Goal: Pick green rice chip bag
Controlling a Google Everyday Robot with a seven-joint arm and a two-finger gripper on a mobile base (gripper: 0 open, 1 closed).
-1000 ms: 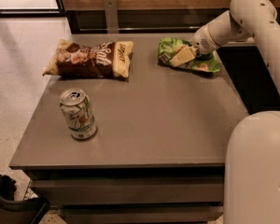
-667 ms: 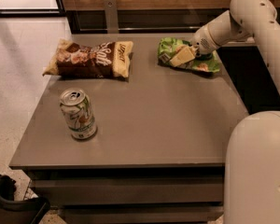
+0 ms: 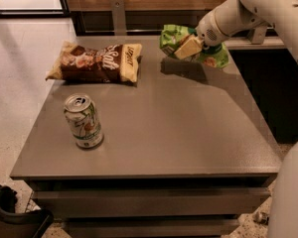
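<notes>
The green rice chip bag (image 3: 175, 39) is a small crinkled bright-green bag. It hangs in the air above the far right part of the grey table (image 3: 188, 128), with its shadow on the tabletop below it. My gripper (image 3: 189, 47) is shut on the bag, one pale finger lying across its front. The white arm reaches in from the upper right.
A larger brown and cream chip bag (image 3: 97, 62) lies at the far left of the table. A green and white drink can (image 3: 83, 121) stands upright near the front left. A wooden wall with a metal post (image 3: 118, 15) is behind the table. A dark object (image 3: 10, 217) sits on the floor at bottom left.
The green bag was lying on the table under my gripper. Now it is lifted off the surface, held in the gripper, and sits higher and a little left.
</notes>
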